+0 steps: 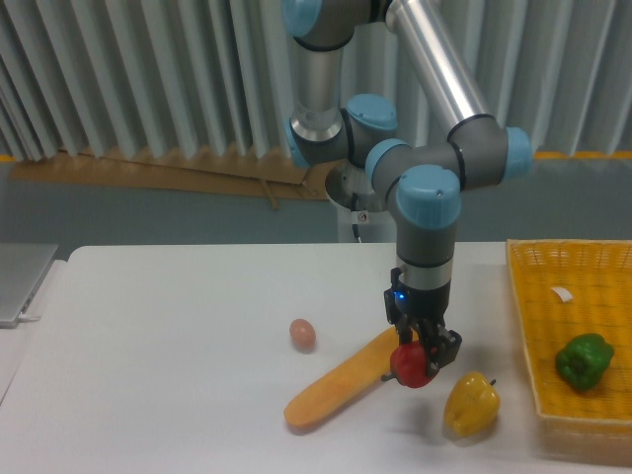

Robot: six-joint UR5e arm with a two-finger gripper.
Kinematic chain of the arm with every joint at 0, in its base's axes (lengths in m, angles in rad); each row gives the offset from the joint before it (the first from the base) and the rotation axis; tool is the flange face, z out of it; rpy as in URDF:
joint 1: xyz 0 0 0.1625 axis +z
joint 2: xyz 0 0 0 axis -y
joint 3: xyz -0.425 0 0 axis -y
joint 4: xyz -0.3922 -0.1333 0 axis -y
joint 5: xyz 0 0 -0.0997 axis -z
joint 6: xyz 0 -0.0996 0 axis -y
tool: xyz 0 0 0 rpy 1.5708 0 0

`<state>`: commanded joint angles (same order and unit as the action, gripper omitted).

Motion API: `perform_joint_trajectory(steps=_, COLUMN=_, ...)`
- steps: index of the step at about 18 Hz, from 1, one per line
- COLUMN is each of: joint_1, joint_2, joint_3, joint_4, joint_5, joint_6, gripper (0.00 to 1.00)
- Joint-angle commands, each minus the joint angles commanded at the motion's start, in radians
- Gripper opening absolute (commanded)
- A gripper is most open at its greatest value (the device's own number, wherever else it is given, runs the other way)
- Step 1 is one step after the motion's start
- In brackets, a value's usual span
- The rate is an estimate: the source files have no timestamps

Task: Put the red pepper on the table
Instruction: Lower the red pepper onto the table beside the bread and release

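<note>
The red pepper (409, 366) is small and glossy, held between the fingers of my gripper (423, 354), which is shut on it. It hangs just above the white table (158, 336), right of centre near the front, over the right end of an orange baguette-like stick. Whether the pepper touches the table or the stick, I cannot tell. The gripper points straight down from the wrist.
An orange stick (341, 380) lies diagonally under the gripper. A yellow pepper (471, 403) lies just right of it. A brown egg (302, 334) sits to the left. A yellow woven basket (553, 296) at the right edge holds a green pepper (584, 359).
</note>
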<state>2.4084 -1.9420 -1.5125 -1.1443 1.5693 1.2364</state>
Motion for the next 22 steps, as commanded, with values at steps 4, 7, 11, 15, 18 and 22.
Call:
perform_joint_trajectory(steps=4, joint_1=-0.005, joint_2=-0.009, joint_3=-0.005, joint_4=0.002, joint_5=0.021, joint_6=-0.006, gripper=0.49)
perform_joint_trajectory(steps=7, joint_1=-0.028, joint_2=-0.034, joint_3=-0.008, joint_4=0.020, joint_5=0.035, joint_6=-0.009, gripper=0.49)
perform_joint_trajectory(steps=11, joint_1=-0.034, joint_2=-0.066, joint_3=0.000, joint_4=0.040, joint_5=0.040, joint_6=-0.008, gripper=0.49)
perform_joint_trajectory(steps=15, joint_1=-0.049, joint_2=-0.101, joint_3=0.006, joint_4=0.040, joint_5=0.080, joint_6=-0.005, gripper=0.49)
perform_joint_trajectory(steps=18, joint_1=-0.054, joint_2=-0.130, joint_3=0.017, joint_4=0.044, joint_5=0.089, joint_6=-0.008, gripper=0.49)
perform_joint_trajectory(steps=22, joint_1=-0.054, joint_2=-0.135, joint_3=0.021, joint_4=0.049, joint_5=0.089, joint_6=-0.009, gripper=0.49)
